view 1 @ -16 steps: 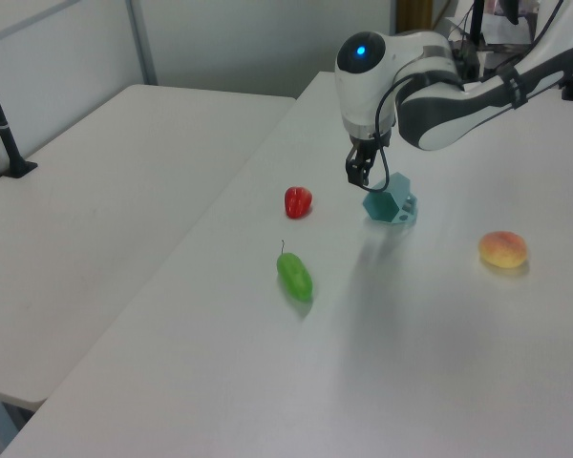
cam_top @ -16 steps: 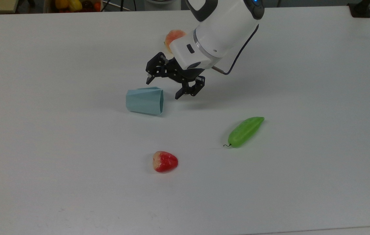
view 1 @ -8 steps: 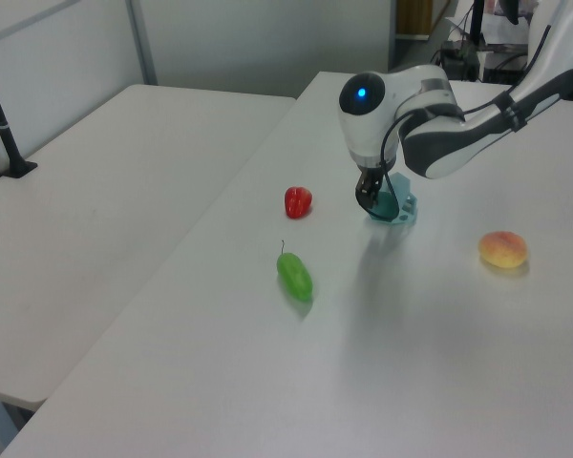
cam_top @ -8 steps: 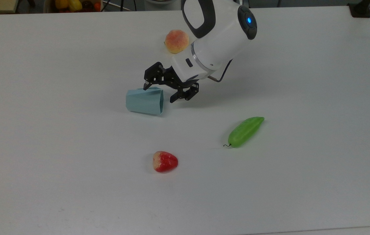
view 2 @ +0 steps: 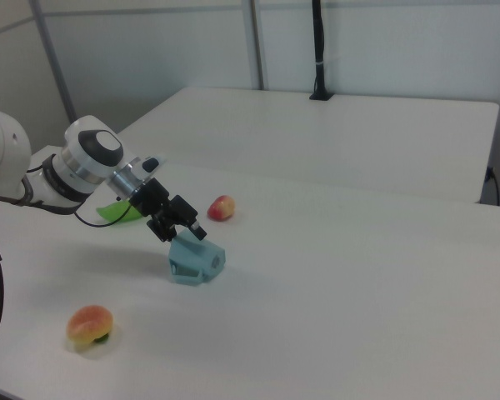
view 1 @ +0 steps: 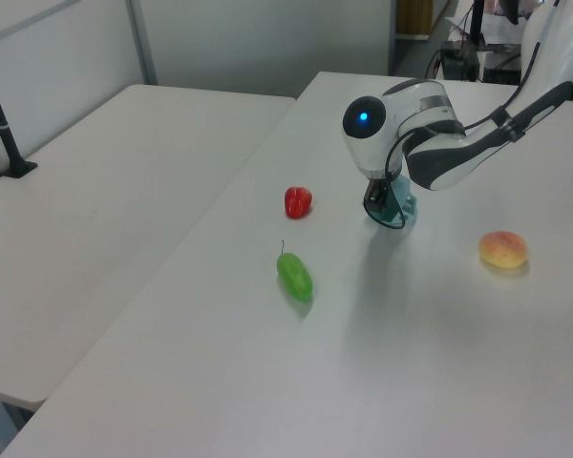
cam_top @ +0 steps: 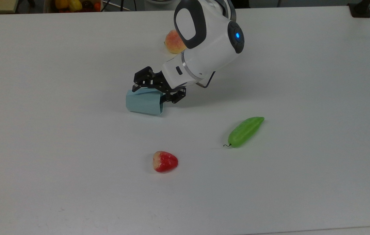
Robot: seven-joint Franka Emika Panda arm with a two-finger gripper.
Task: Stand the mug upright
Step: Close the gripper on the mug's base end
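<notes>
The pale blue-green faceted mug (cam_top: 143,103) lies on its side on the white table (cam_top: 73,182), its hexagonal rim facing the top view's right. My gripper (cam_top: 153,93) is open and tilted down onto the mug's rim end. One finger (cam_top: 136,85) hangs over the mug's far side, the other (cam_top: 172,99) sits at the mouth. In the right view the gripper (view 2: 183,230) rests just above the mug (view 2: 197,261). In the left view the arm covers only part of the mug (view 1: 404,206).
A peach (cam_top: 172,44) sits behind the arm, partly covered by it. A red strawberry (cam_top: 164,162) lies nearer the front. A green pepper (cam_top: 245,131) lies toward the top view's right. A second table (view 1: 95,191) adjoins this one.
The gripper has dropped and moved toward the top view's left, from beside the mug's mouth to straddling its rim end. The mug has stayed in place.
</notes>
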